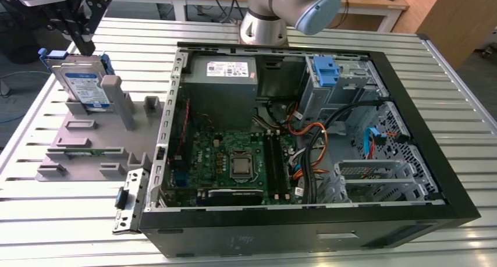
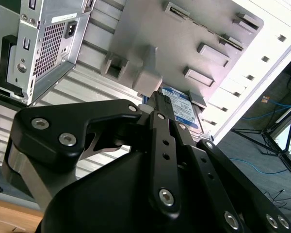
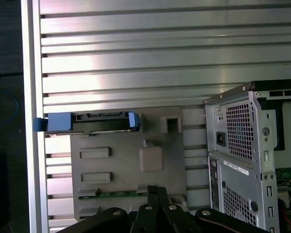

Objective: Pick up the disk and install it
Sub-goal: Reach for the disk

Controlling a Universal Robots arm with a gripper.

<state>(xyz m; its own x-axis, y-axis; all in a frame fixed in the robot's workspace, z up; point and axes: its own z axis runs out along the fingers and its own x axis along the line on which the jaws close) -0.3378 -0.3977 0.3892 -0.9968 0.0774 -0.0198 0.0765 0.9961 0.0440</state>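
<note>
Gripper (image 1: 85, 48) close above upright disk (image 1: 84, 84)

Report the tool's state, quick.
Tool: closed, holding nothing, its tip close to the top edge of the disk, which stands upright in the grey holder.

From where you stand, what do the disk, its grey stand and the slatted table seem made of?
The disk: dull silver-grey metal casing, papery white-and-blue label, glossy blue rails, likely plastic. The grey stand: matte, even grey, probably moulded or printed plastic. The slatted table: brushed metal, perhaps aluminium, given its streaky bright reflections.
</note>
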